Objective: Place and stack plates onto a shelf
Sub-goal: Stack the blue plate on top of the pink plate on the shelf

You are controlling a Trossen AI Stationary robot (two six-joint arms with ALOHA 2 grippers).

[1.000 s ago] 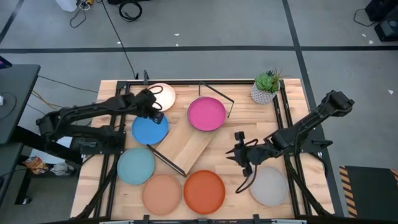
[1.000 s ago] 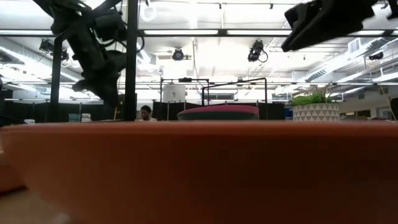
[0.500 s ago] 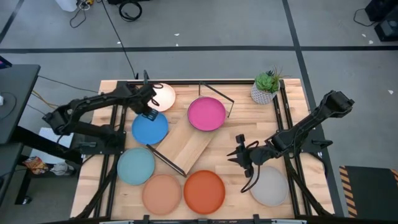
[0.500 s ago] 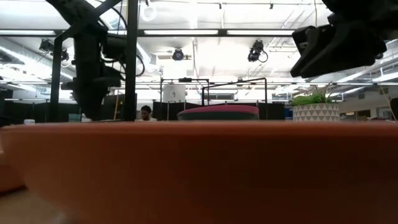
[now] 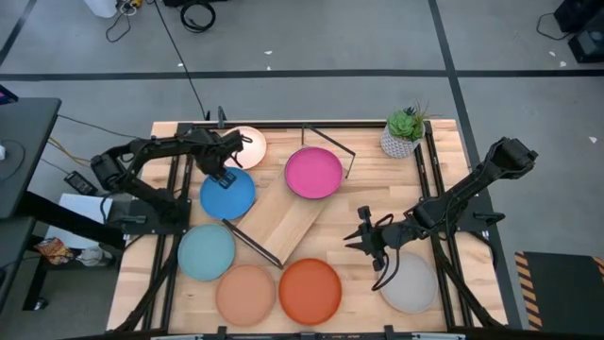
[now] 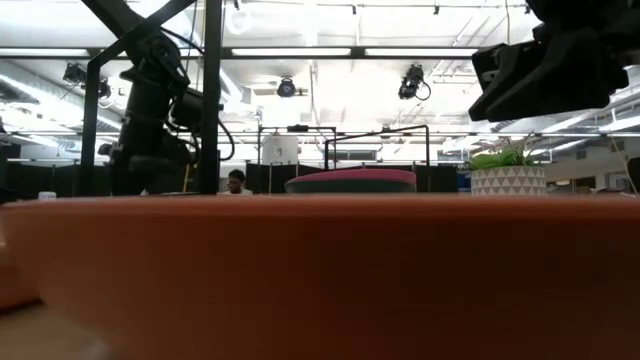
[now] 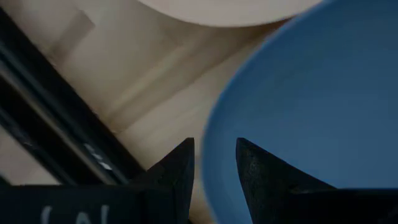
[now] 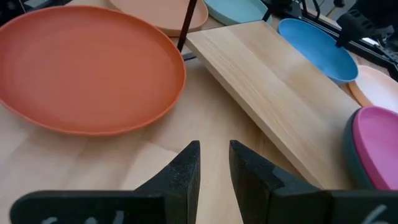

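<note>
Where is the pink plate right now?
In the high view the pink plate sits on the shelf's far end, right of the blue plate, left of the plant.

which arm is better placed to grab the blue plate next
Left. The left gripper is at the blue plate, its jaws straddling that plate's rim in the left wrist view with a small gap. The right gripper hovers across the table, between the shelf and the grey plate.
</note>
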